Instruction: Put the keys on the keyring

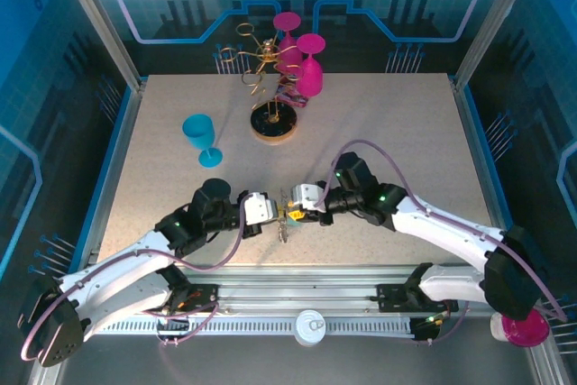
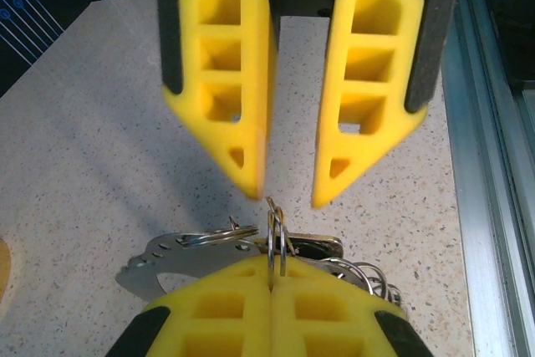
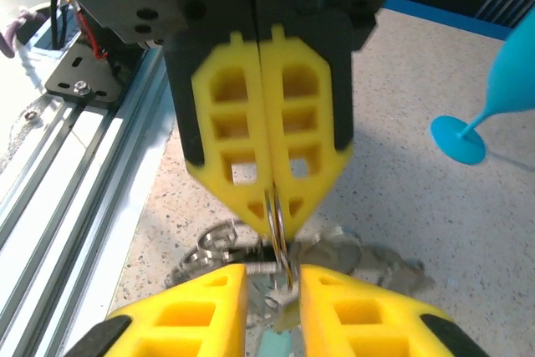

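Note:
My left gripper (image 1: 275,211) (image 2: 274,277) is shut on the keyring (image 2: 277,236), a small silver split ring held upright on edge. Below the ring hang the keys: a flat silver key (image 2: 163,261), a key with a black head (image 2: 316,247), and more silver rings (image 2: 368,277). The bunch (image 1: 288,221) hangs in the air above the table. Facing it tip to tip, my right gripper (image 1: 300,207) (image 3: 274,277) stands open, its yellow fingertips (image 2: 251,177) straddling the ring's far edge (image 3: 276,223). A teal bit (image 3: 280,347) shows between the right gripper's fingers.
A teal goblet (image 1: 200,135) (image 3: 472,127) stands upright at mid-left. A gold wire rack on a round wooden disc (image 1: 273,123) holds pink goblets (image 1: 308,65) at the back. An aluminium rail (image 1: 306,299) (image 2: 493,206) runs along the near edge.

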Robot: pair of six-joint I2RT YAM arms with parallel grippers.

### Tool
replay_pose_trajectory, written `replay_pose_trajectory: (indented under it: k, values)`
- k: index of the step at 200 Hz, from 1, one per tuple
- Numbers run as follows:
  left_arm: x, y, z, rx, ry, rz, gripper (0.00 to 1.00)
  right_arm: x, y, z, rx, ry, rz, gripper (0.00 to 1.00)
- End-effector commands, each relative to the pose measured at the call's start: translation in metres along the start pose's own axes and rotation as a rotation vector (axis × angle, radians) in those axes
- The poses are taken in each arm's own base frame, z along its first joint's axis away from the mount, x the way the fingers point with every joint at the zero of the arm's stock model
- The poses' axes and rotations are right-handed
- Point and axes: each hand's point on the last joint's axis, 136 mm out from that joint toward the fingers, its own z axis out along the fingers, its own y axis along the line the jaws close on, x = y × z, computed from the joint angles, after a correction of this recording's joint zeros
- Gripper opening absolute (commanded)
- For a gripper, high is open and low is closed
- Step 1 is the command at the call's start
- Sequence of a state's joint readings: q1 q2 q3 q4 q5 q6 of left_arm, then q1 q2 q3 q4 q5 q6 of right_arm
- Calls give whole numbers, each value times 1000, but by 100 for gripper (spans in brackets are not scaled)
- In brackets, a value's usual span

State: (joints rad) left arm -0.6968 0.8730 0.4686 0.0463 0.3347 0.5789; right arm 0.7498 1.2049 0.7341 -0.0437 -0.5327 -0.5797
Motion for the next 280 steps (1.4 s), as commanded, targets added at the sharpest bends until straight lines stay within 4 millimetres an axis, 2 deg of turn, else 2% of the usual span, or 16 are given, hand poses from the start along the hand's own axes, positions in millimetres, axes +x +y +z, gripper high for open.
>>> replay_pose_trajectory:
  k: [1, 59, 96, 117, 128, 137, 153, 188, 206, 211, 230, 251, 268, 278, 280]
  values:
    - [-23, 1, -5, -3, -96, 59, 0, -26, -7, -7, 20, -159, -17, 27]
    - [-25, -3, -4, 13, -116, 59, 0, -23, -2, 3, -36, -191, 3, 25]
    - [-25, -3, -5, 14, -122, 56, 0, -23, -2, 6, -53, -198, 9, 12]
    - [-26, -2, -4, 12, -124, 55, 0, -24, -1, 5, -57, -195, 5, 0]
    - [-25, 0, -4, -1, -117, 50, 0, -24, -1, 4, -55, -184, 1, 0]
    - [-24, 2, -4, -9, -108, 46, 8, -23, -2, 3, -49, -167, -6, 0]
    - [-21, 3, -5, -15, -91, 44, 13, -20, -2, 2, -45, -118, -18, 0]
    - [-18, 2, -3, -6, -61, 39, 15, -11, 3, 7, -70, 37, -72, 0]
    - [-18, 2, -2, 0, -58, 36, 14, -6, 7, 10, -89, 84, -71, 0]
    - [-18, 2, -2, 3, -55, 36, 13, -18, 2, 8, -80, 65, -88, 0]
    - [-15, 2, 0, 13, -43, 32, 10, -28, 3, 10, -87, 34, -101, 0]
    - [-17, 1, 1, 19, -48, 33, 7, -33, 6, 15, -108, 34, -107, 0]
    - [-19, 3, 1, 13, -52, 41, 0, -33, 8, 17, -120, 35, -100, 0]
    - [-19, 4, 0, 6, -54, 45, 0, -34, 5, 16, -102, 27, -86, 0]
    - [-19, 4, 0, 5, -55, 46, 0, -35, 4, 15, -93, 22, -81, 3]
